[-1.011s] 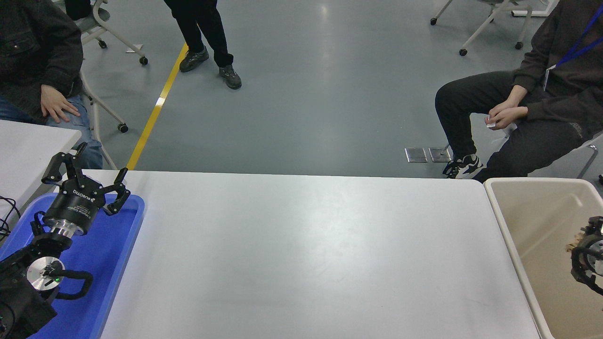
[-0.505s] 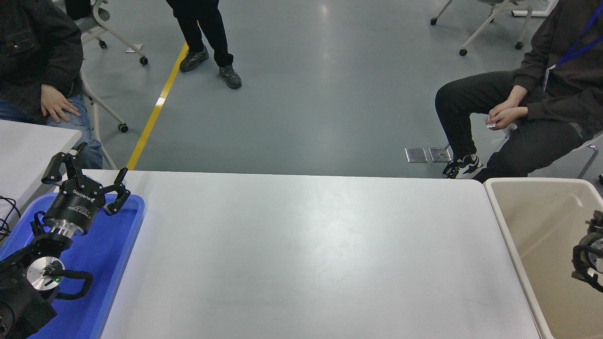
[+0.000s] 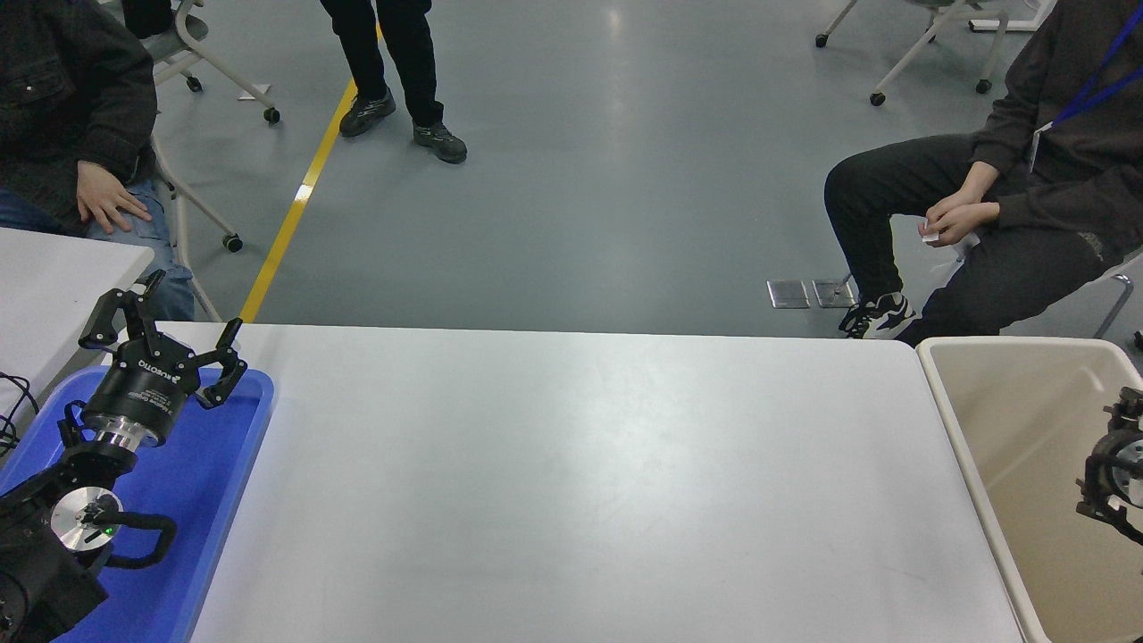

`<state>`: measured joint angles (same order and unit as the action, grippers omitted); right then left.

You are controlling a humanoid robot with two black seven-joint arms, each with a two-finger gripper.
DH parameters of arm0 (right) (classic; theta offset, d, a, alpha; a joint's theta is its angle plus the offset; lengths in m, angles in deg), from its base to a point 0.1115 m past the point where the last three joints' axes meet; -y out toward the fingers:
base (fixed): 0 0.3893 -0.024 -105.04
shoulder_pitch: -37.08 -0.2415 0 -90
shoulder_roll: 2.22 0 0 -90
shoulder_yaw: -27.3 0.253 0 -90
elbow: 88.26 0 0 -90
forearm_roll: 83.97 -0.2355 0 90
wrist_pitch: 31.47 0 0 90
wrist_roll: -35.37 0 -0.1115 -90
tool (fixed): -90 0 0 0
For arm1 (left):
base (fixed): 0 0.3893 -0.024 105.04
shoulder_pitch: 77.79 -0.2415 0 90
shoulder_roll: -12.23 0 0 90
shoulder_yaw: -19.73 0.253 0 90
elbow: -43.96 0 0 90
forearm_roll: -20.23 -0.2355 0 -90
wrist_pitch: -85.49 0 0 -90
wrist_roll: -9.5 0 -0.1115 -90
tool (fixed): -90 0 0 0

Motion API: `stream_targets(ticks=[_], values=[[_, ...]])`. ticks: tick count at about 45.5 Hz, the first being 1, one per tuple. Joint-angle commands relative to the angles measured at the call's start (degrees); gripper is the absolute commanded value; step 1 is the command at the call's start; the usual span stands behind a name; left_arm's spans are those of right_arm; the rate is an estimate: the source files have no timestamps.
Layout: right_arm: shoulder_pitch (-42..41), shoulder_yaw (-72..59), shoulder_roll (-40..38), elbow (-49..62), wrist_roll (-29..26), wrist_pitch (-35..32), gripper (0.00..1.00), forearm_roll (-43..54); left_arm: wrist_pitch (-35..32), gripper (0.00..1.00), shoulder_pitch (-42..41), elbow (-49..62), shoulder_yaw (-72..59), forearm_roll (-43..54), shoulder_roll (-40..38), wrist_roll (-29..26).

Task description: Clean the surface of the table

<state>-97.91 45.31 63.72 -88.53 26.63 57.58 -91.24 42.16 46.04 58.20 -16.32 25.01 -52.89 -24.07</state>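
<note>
The table surface [image 3: 571, 482] is a wide white top filling the middle of the head view, and I see nothing lying on it. My left gripper [image 3: 165, 326] is parked open above the far end of a blue tray [image 3: 210, 464] at the lower left, holding nothing. My right gripper [image 3: 1112, 473] shows only partly at the right edge, above the inside of a beige bin [image 3: 1000, 429], and most of it is cut off by the frame.
A smaller white tabletop [image 3: 54, 286] stands at the far left. One person [image 3: 1009, 205] sits beyond the table's far right corner, another [image 3: 71, 116] sits at the far left, and a third [image 3: 393, 62] stands further back.
My right gripper has moved slightly up over the bin. The tan bit seen beside it one second ago no longer shows. The standing person's feet shifted.
</note>
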Motion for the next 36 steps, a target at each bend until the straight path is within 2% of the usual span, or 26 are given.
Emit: stream_targets(ticks=[1, 7, 14, 18, 27, 36], values=[[-0.4, 5.9, -6.8, -10.1, 0.1, -4.3, 1.00, -0.6, 0.0, 1.00, 0.0, 0.0, 0.0, 0.0, 0.0, 0.0], [3.1, 16.2, -11.4, -22.8, 0.4, -7.0, 1.00, -0.5, 0.0, 1.00, 0.0, 0.0, 0.0, 0.0, 0.0, 0.0], [4.7, 25.0, -10.7, -26.0, 0.4, -12.1, 1.00, -0.5, 0.0, 1.00, 0.0, 0.0, 0.0, 0.0, 0.0, 0.0], [4.8, 26.8, -9.8, -28.8, 0.6, -15.3, 1.00, -0.6, 0.0, 1.00, 0.0, 0.0, 0.0, 0.0, 0.0, 0.0], [2.3, 26.7, -4.2, -31.1, 1.8, -16.1, 1.00, 0.6, 0.0, 1.00, 0.0, 0.0, 0.0, 0.0, 0.0, 0.0], [0.2, 26.6, -3.3, -33.1, 1.8, -18.2, 1.00, 0.5, 0.0, 1.00, 0.0, 0.0, -0.1, 0.1, 0.0, 0.0]])
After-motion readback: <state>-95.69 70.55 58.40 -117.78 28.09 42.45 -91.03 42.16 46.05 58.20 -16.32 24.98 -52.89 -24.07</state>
